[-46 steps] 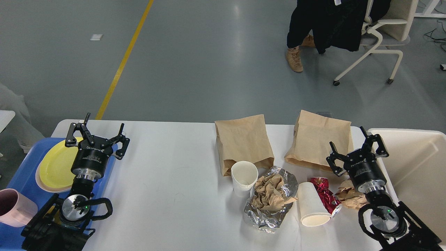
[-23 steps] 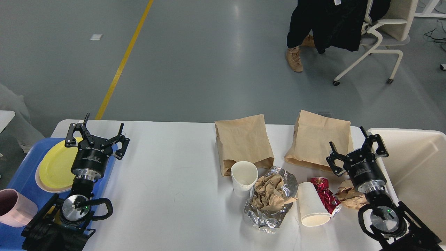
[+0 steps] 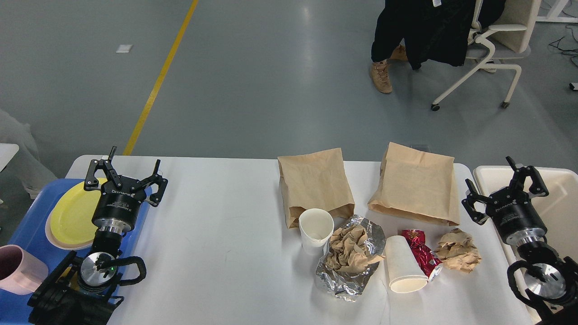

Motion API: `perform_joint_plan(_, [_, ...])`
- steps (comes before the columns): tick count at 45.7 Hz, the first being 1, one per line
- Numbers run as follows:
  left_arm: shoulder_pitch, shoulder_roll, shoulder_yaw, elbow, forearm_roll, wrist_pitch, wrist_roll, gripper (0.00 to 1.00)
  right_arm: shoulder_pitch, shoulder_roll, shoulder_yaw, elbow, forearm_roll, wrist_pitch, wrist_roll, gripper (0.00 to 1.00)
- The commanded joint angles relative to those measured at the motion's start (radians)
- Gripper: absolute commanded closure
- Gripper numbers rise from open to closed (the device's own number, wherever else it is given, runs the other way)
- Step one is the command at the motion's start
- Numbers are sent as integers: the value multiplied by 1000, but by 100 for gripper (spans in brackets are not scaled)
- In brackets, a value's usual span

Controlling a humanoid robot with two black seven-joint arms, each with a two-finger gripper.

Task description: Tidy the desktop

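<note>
The white desktop (image 3: 216,234) carries two brown paper bags (image 3: 316,185) (image 3: 417,183), an upright white paper cup (image 3: 316,229), a tipped paper cup (image 3: 403,264), crumpled brown paper on foil (image 3: 350,257), a red wrapper (image 3: 420,253) and a brown paper ball (image 3: 458,249). Over the desktop's left edge, beside the yellow plate, my left gripper (image 3: 126,174) is open and empty. My right gripper (image 3: 505,187) is open and empty too, above the seam between the desktop's right edge and the cream bin.
A blue tray (image 3: 27,225) at the left holds a yellow plate (image 3: 72,214) and a pink cup (image 3: 18,268). A cream bin (image 3: 555,198) stands at the right. A seated person and a chair (image 3: 487,49) are beyond the table.
My right arm has swung to the right, off the right paper bag and toward the cream bin, uncovering the brown paper ball. The left arm has not moved.
</note>
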Motion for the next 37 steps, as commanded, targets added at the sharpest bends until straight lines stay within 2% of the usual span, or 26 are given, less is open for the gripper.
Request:
perform_joint_plan(1, [0,0,1,0,0,0,0,4,-28,-8,-1,6,0,8,5,0])
perform_joint_plan(9, [0,0,1,0,0,0,0,4,-57,9,-10,0,1,74,-4,0])
perform_joint_plan(13, [0,0,-1,0,0,0,0,4,-80,57,-32,10,0,94,-4,0])
perform_joint_plan(37, [0,0,-1,0,0,0,0,4,-69,70,-102,8,0,91,-6,0])
